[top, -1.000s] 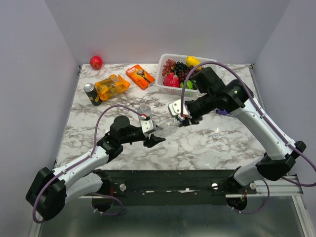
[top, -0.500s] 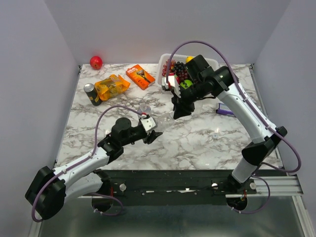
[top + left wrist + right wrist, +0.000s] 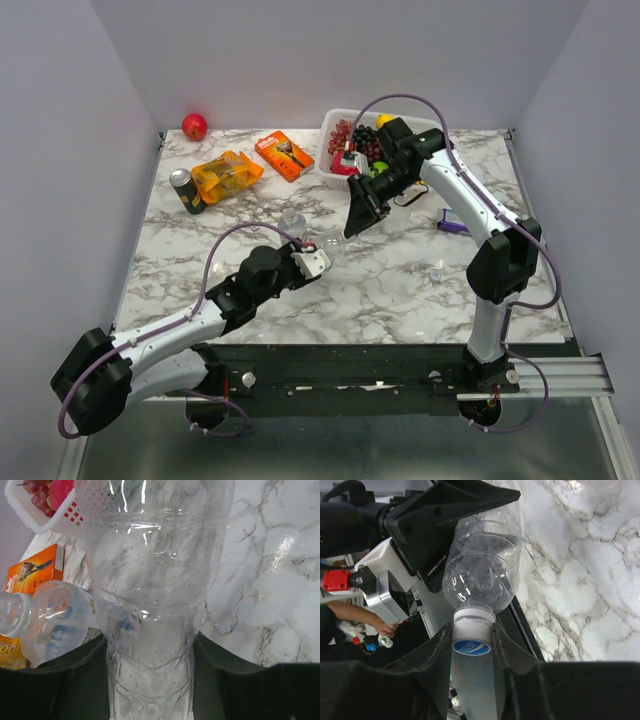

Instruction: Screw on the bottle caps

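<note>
The left arm (image 3: 160, 335) and right arm (image 3: 465, 195) had white link shells between black joint housings. A purple cable (image 3: 395, 97) looped along each. The gripper fingers (image 3: 432, 665) were black, angular plastic.

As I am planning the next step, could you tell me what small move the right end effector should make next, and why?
Probably twist the right end effector about the neck's axis to tighten the cap: it grips that cap, seated on the bottle neck, while the left end effector clamps the bottle's body against the turn.
</note>
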